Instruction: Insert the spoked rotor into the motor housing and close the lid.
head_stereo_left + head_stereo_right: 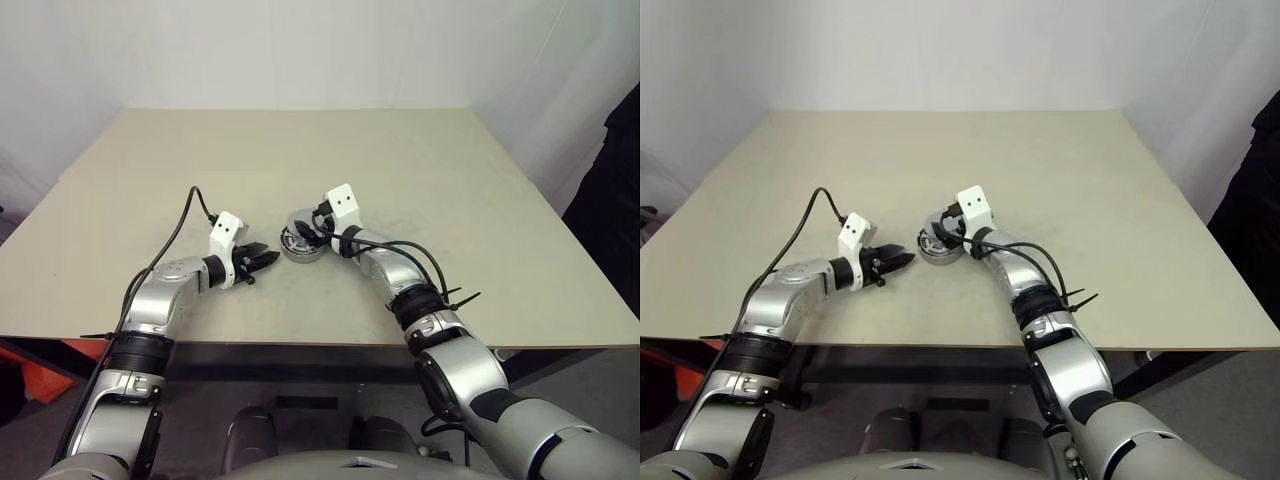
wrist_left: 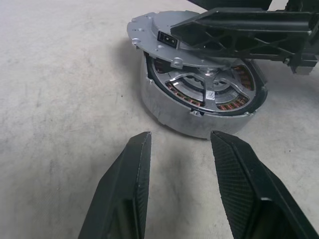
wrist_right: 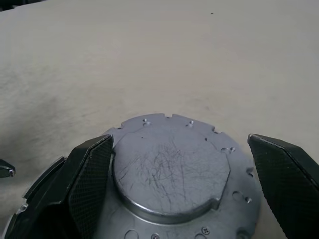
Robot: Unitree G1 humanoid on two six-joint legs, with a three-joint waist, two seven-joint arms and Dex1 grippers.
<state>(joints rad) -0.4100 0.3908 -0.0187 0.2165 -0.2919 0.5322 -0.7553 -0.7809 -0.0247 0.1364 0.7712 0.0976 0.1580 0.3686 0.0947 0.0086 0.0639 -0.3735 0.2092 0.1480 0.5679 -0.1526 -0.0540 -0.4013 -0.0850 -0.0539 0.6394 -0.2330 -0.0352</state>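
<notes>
Head stereo looks down over table [image 1: 300,150]; wrist cameras close on motor housing [image 2: 199,117].

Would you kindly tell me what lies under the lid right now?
The lid sits tilted over the motor housing. In the uncovered part, the spoked rotor and copper windings show inside. The lid hides the far part of the housing's inside.

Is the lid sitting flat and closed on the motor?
No: the lid is tilted, and the spoked rotor shows in the open part of the motor housing.
</notes>
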